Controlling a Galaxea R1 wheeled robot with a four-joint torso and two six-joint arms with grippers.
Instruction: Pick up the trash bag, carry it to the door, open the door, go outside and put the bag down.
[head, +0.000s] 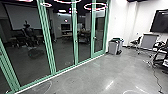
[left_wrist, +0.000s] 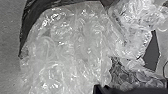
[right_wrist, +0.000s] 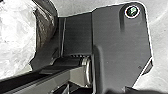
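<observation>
Bag (left_wrist: 75, 45): translucent white, flecked with brighter glints; frames (head: 47, 37): pale green; floor (head: 82, 77): grey, streaked with white; wall (head: 117, 22): white; rings (head: 95, 9): white, edged with pink; bin (head: 113, 47): grey; monitor (head: 161, 21): black; chair (head: 136, 42): black; cabinet (head: 149, 40): grey

Room bright at right, white wall (head: 117, 27) strongly lit. Glass (head: 62, 50) at left dark and dim, with glowing pink-white rings (head: 95, 6) overhead and small red glow (head: 66, 20). Gray floor (head: 85, 75) glossy, pale glare streaks near right. Green frames (head: 45, 37) slant at left, wide-angle distortion. Left wrist view: scattered white glints on clear plastic (left_wrist: 75, 45), dark film (left_wrist: 28, 25) in deep tone. Right wrist view: clear plastic washed almost white, robot's plate (right_wrist: 120, 50) evenly dark.
</observation>
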